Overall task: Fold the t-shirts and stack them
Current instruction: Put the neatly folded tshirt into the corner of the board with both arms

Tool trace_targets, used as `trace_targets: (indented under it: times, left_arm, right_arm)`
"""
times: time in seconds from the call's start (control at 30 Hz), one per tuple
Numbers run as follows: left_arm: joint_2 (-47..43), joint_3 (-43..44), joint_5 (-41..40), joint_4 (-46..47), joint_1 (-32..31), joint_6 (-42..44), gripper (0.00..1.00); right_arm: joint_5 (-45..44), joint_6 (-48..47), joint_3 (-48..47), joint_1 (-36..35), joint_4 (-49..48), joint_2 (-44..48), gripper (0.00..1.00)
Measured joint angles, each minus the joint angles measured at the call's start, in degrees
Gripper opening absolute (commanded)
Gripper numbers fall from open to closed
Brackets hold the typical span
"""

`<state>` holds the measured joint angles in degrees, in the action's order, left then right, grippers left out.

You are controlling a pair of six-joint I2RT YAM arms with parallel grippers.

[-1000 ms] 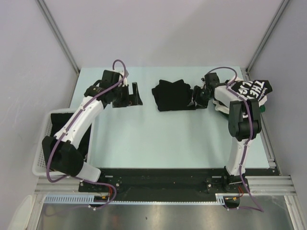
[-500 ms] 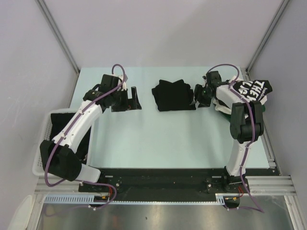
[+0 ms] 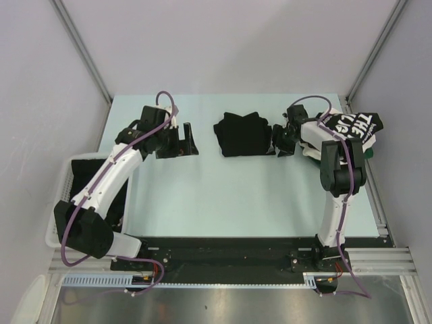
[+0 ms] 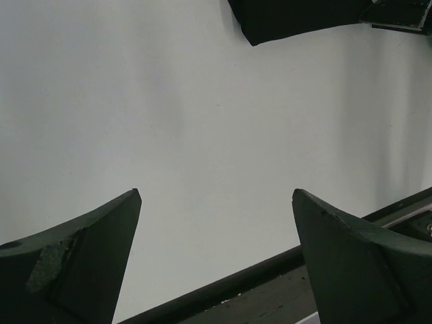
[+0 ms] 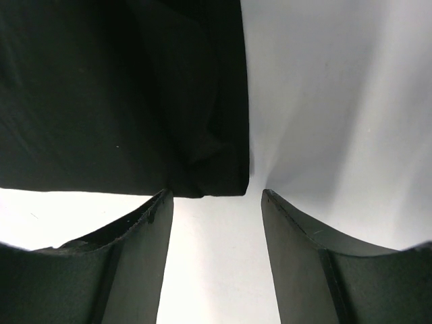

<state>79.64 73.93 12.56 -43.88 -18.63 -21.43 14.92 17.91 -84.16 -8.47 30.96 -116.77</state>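
Beneath right arm [image 3: 341,169], lettered t-shirt [image 3: 358,123] half hidden, basket [image 3: 57,206] partly covered

The left hand [image 3: 183,140] has drawn slightly back across the table [image 3: 236,196]. The right hand [image 3: 277,140], beside the folded black shirt [image 3: 244,135], has opened marginally, its elbow shifting left.

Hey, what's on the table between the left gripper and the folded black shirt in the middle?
Only bare table separates the left gripper from the folded black shirt, clear in the top view and the left wrist view.
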Motion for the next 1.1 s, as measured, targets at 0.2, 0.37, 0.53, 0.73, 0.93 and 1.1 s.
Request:
trace_targets:
  times: [0.2,0.37,0.53,0.73,0.93,1.1]
  left_arm:
    - [0.0,-0.1,-0.3,-0.1,0.0,-0.1,1.0]
    - [0.0,-0.1,-0.3,-0.1,0.0,-0.1,0.99]
    - [0.0,-0.1,-0.4,-0.2,0.0,-0.1,0.99]
    - [0.0,-0.1,-0.4,-0.2,0.0,-0.1,1.0]
    - [0.0,-0.1,-0.4,-0.2,0.0,-0.1,1.0]
    - [0.0,-0.2,-0.4,-0.1,0.0,-0.1,0.99]
  right_arm:
    - [1.8,0.3,0.0,0.0,-1.1,-1.0,0.6]
    - [3.1,1.2,0.0,-0.2,-2.7,-1.5,0.57]
    - [4.0,1.9,0.0,-0.7,-4.1,-2.0,0.5]
    - [4.9,2.1,0.0,-1.2,-5.5,-2.7,0.4]
    - [4.9,2.3,0.0,-1.6,-6.2,-3.2,0.27]
    - [5.0,2.6,-0.1,-1.7,-6.4,-3.7,0.02]
